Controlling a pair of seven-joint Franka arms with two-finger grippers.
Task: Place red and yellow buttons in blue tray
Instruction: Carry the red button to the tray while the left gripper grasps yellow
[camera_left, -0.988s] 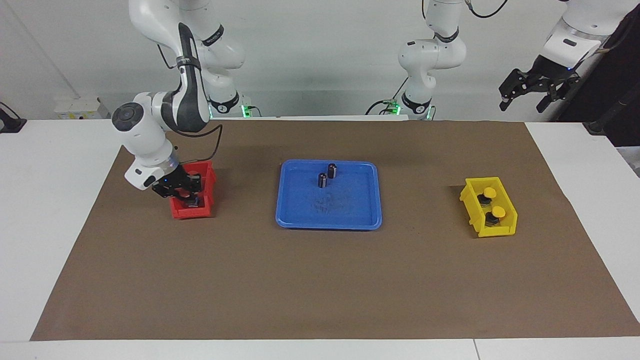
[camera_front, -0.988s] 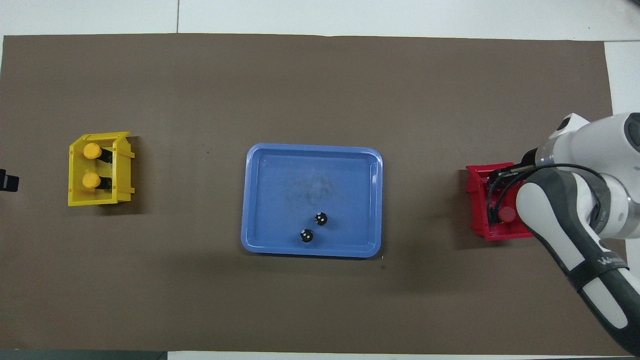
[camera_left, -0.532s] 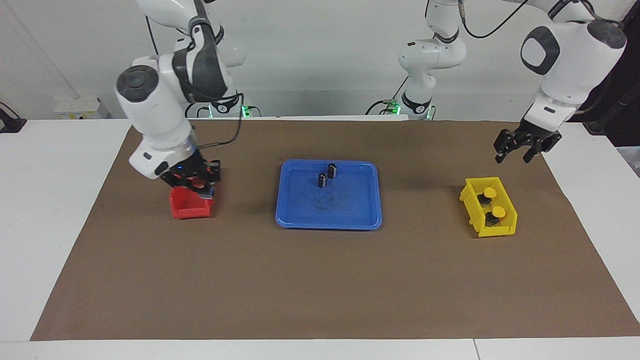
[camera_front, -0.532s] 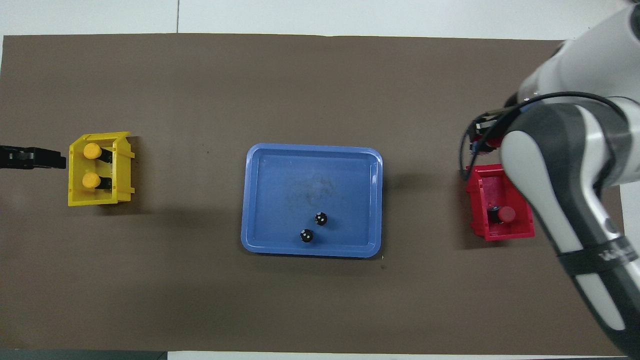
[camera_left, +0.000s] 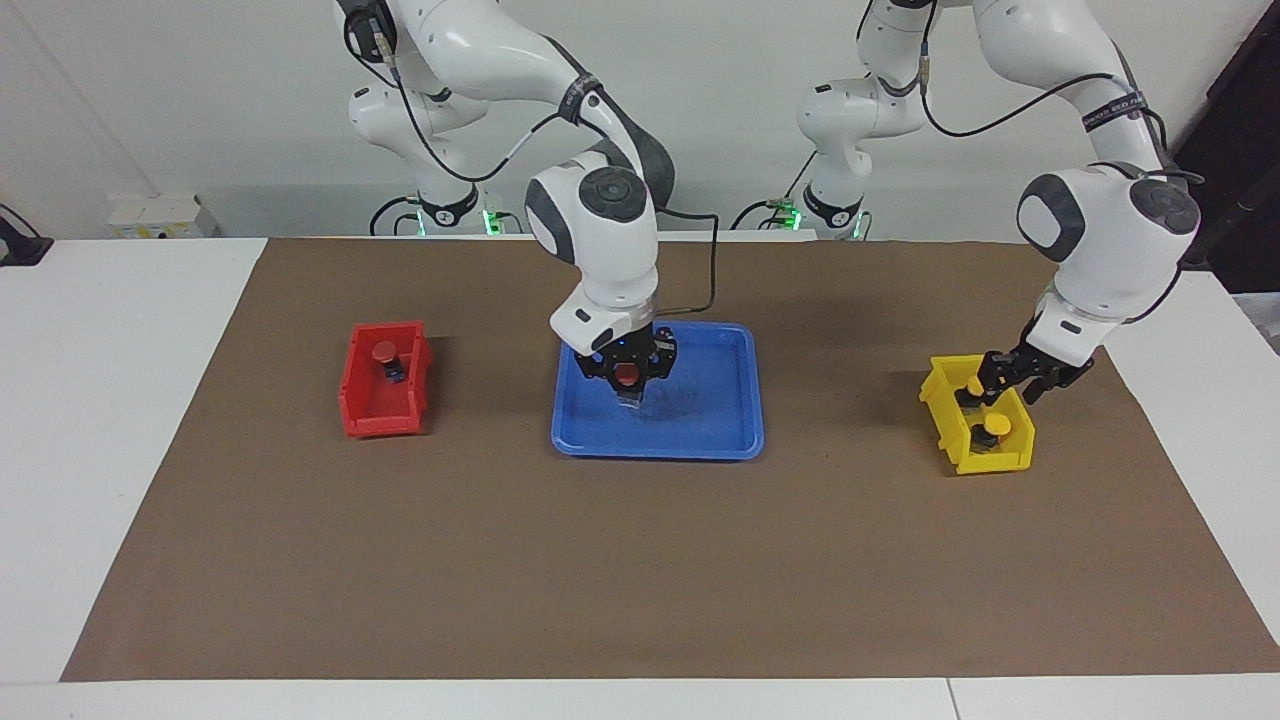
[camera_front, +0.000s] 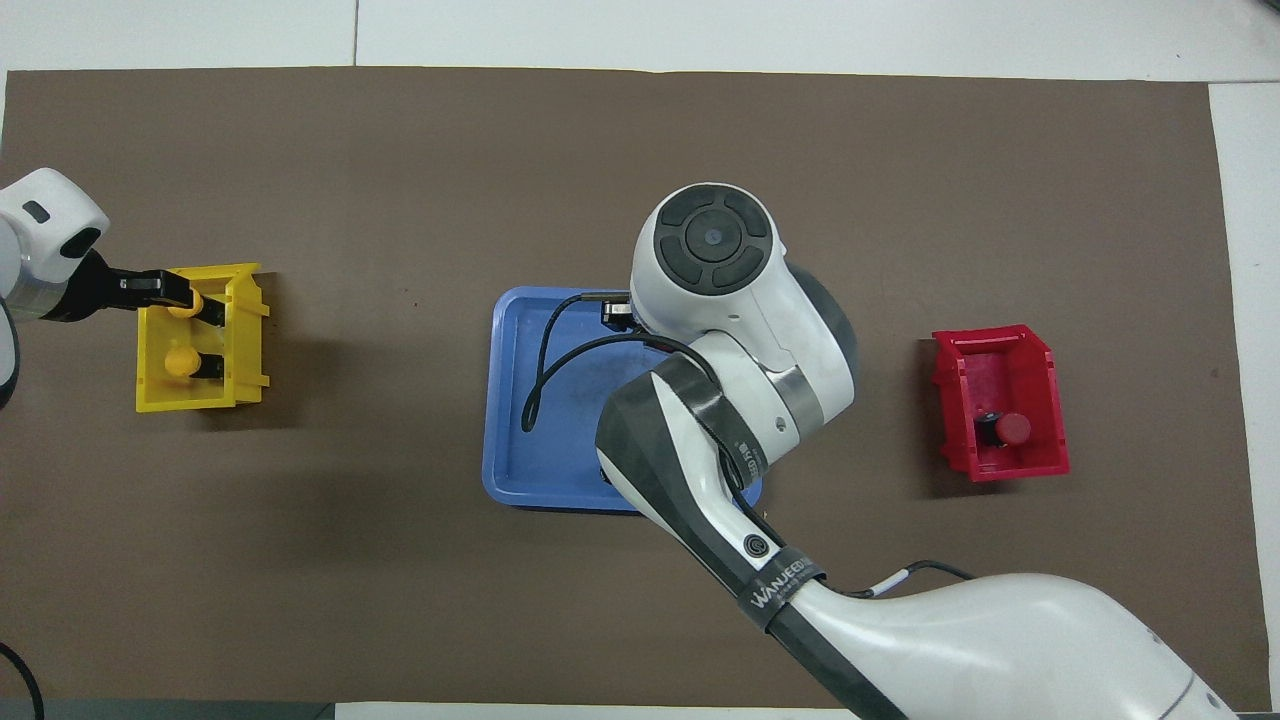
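Right gripper (camera_left: 628, 383) is clamped on a red button (camera_left: 625, 375) well above the blue tray (camera_left: 720, 440), so next is lowering it, while the left gripper (camera_left: 1010, 377) is coming down part open above a yellow button (camera_left: 977, 385) in its bin (camera_left: 990, 462).

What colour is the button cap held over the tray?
Red, in the right hand over the blue tray; clearest in the facing view.

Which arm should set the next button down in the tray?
Right. The right gripper is over the blue tray, shut on a red button. The left gripper is only reaching the buttons in the yellow bin.
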